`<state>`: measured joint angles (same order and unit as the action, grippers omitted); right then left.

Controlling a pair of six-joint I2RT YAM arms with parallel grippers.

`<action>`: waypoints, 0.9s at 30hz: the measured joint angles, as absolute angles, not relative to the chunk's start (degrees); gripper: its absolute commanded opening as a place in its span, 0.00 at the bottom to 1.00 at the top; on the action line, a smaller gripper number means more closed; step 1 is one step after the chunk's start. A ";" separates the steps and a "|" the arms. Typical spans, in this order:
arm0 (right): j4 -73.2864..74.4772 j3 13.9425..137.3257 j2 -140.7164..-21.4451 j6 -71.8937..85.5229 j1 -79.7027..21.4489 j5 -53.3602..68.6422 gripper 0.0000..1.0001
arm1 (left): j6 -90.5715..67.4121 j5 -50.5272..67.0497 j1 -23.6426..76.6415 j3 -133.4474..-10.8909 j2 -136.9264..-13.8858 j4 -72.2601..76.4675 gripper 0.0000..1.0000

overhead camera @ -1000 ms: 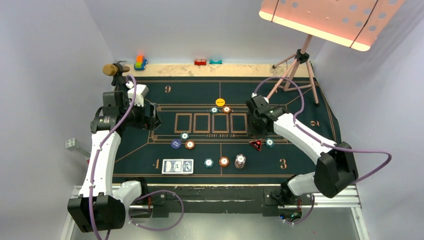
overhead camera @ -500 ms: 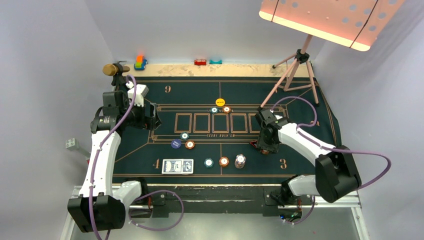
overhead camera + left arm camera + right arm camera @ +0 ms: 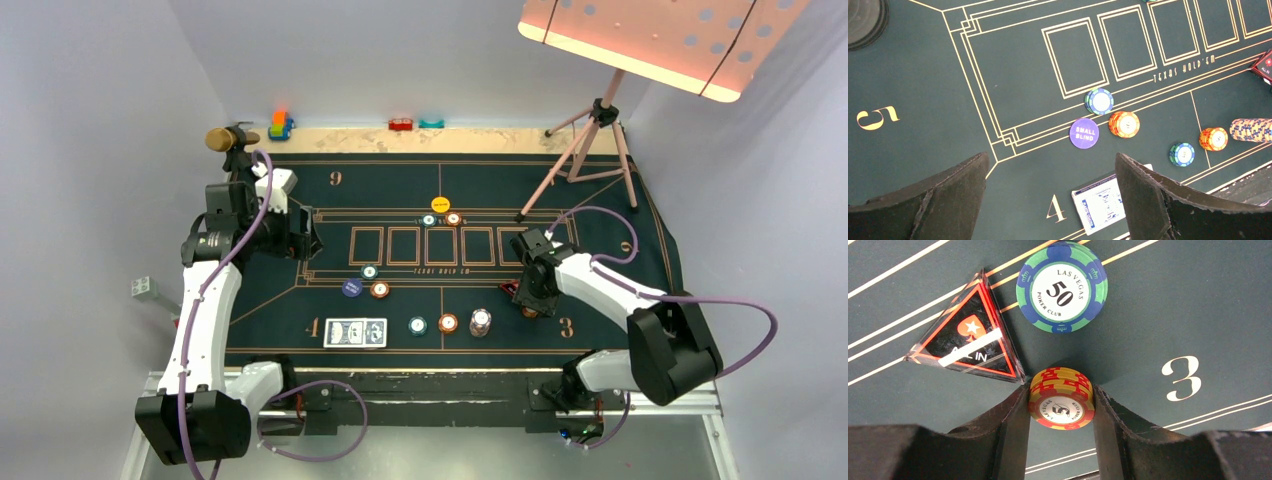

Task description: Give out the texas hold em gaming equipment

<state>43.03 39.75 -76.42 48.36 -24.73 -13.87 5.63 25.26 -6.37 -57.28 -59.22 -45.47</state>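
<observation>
Lying between pale walls [image 3: 100, 80], green felt mat [image 3: 390, 180]; left gripper [image 3: 1050, 165] spread, right gripper [image 3: 1060, 396] pinching orange chips [image 3: 1062, 409].

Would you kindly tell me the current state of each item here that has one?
left gripper: open, empty.
right gripper: shut on the red-yellow chip stack.
50 chip: lying flat, not gripped.
all-in triangle: lying flat, label up.
Small Blind disc: lying flat, label up.
playing cards: printed side up, side by side.
</observation>
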 measured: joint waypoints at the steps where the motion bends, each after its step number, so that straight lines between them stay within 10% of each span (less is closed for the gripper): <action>1: 43.00 39.59 -76.42 48.60 -24.73 -13.87 0.35 | 5.61 25.26 -6.37 -57.28 -59.22 -45.47 1.00; 27: 46.39 42.28 -66.70 45.74 -26.48 -12.51 0.71 | 5.65 25.32 -6.37 -57.28 -58.83 -45.47 1.00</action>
